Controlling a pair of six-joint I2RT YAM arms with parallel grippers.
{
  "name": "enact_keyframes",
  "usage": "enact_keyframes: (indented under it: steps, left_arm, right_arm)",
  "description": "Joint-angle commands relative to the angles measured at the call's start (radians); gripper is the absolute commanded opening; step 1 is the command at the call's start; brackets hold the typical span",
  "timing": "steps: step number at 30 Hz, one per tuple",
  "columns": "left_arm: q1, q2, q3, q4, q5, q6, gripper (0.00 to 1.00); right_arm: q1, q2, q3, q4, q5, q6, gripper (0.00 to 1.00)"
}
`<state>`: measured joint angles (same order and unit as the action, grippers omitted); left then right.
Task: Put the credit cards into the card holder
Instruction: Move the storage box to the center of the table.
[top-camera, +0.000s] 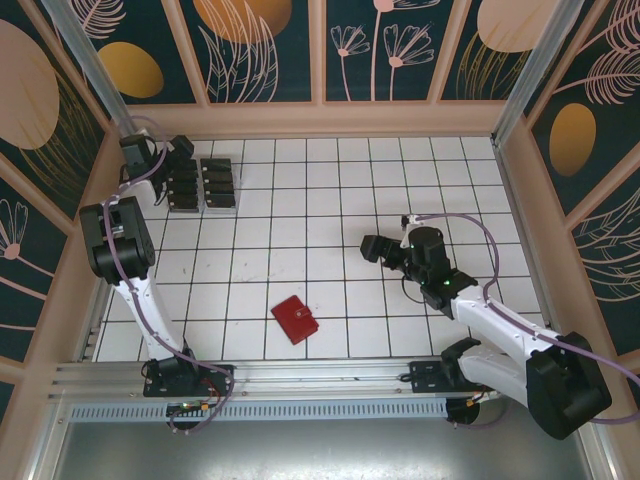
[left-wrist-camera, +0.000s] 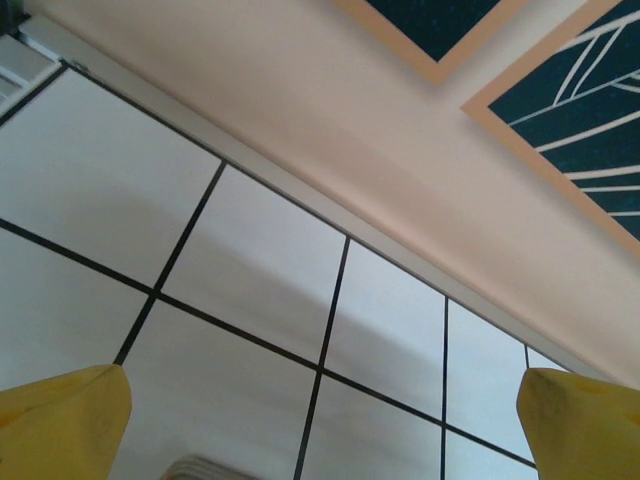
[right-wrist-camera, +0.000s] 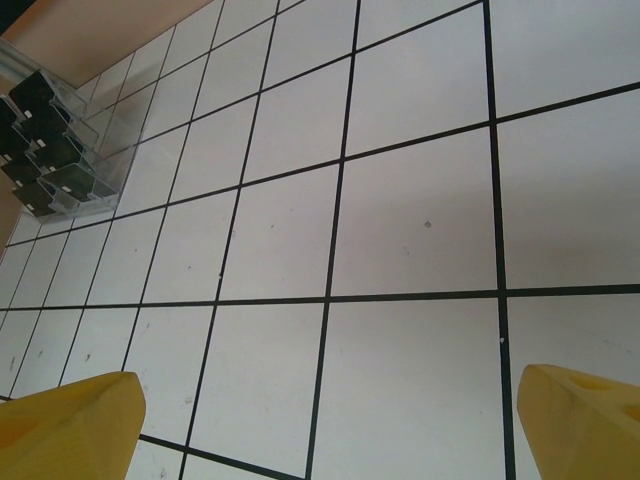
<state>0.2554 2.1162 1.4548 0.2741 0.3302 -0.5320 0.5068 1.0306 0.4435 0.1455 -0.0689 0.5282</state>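
The left hand (top-camera: 182, 150) is at the far left corner of the bench (top-camera: 330, 190), its jaws spread wide with nothing between them. In its wrist view the two yellow fingertips (left-wrist-camera: 62, 425) sit at the bottom corners, over bare white tiles that run up to the wall (left-wrist-camera: 330, 110). Just to this hand's right, a little nearer the arm bases, stands the clear rack (top-camera: 222, 209), and the black credit cards (top-camera: 217, 183) sit upright in its slots.

The red card holder (top-camera: 295, 319) lies flat on the bench, seemingly folded shut. It is well apart from the left hand and closer to the right hand (top-camera: 372, 247), off to that hand's left and nearer the arm bases.

The right hand hangs over the middle of the bench, pointing left, also wide open and holding nothing. Its wrist view looks past its yellow fingertips (right-wrist-camera: 70, 425) across the tiles to the rack and cards (right-wrist-camera: 60, 150) far ahead on its left.
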Motion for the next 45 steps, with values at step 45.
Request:
enact_keyframes:
  steps: [45]
  left_arm:
    - [-0.402,-0.306,-0.673,0.650,0.064,-0.399,0.98]
  right_arm:
    - [-0.019,-0.060,-0.020,-0.075,0.001,0.084,0.92]
